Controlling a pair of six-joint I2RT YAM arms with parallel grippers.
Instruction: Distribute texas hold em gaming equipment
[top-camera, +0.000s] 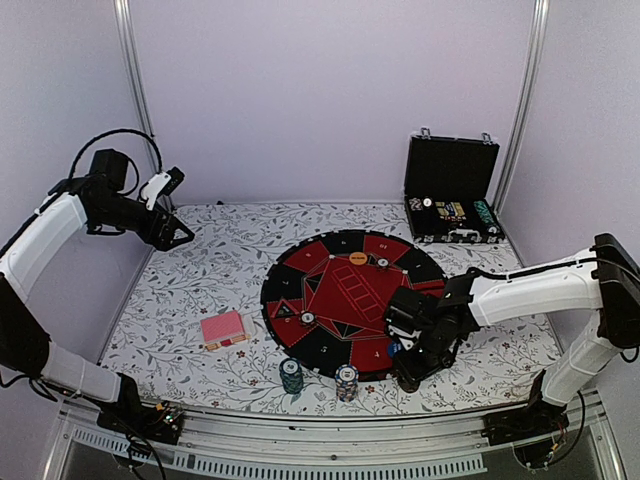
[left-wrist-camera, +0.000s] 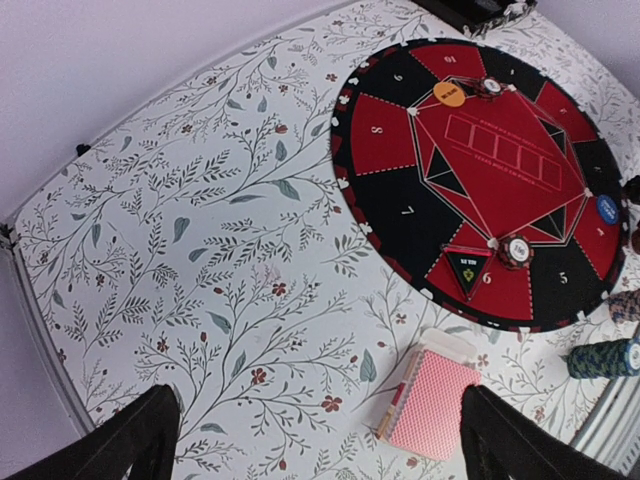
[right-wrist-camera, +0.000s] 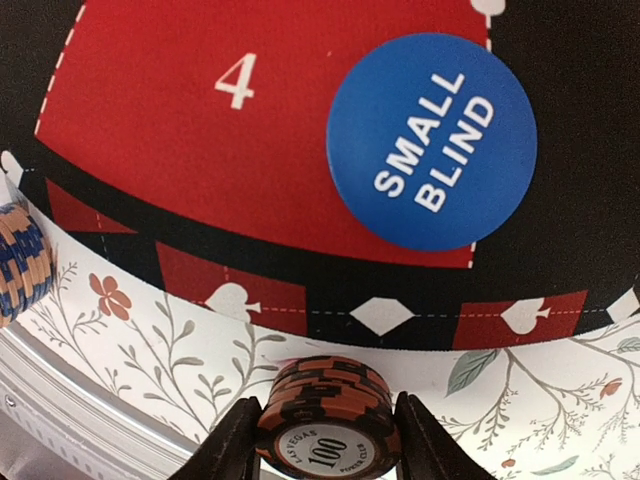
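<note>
Far left, high over the flowered table (top-camera: 200, 270): left gripper (top-camera: 180, 235), fingers (left-wrist-camera: 130, 445) spread wide apart, holding nothing. Below on the cloth, left of the round red-and-black mat (top-camera: 340, 290) and not touching it: pink-backed card deck (top-camera: 223, 328), lying flat. On the mat's left part, near field 6: one single chip (top-camera: 308, 319) beside a black triangular marker (top-camera: 285, 312). Just off the mat's near edge, upright on the cloth: dark green chip stack (top-camera: 291, 376), then blue-white chip stack (top-camera: 347, 381) to its right, near each other but apart. At the mat's far side: orange button (top-camera: 358, 258), another single chip (top-camera: 382, 262) just beside. On the mat's near right part, at the border of red field 4: blue button (right-wrist-camera: 432, 140), marked SMALL BLIND, lying flat. Close to it, just past the mat's rim, over the cloth: right gripper (right-wrist-camera: 325, 445), fingers (right-wrist-camera: 235, 445) clenched from both sides on a brown-red chip stack (right-wrist-camera: 325, 400), top chip marked 100. Not possible to tell whether resting on the cloth or lifted. Far right corner: black case (top-camera: 452, 170), lid up, contents too small to name.
</note>
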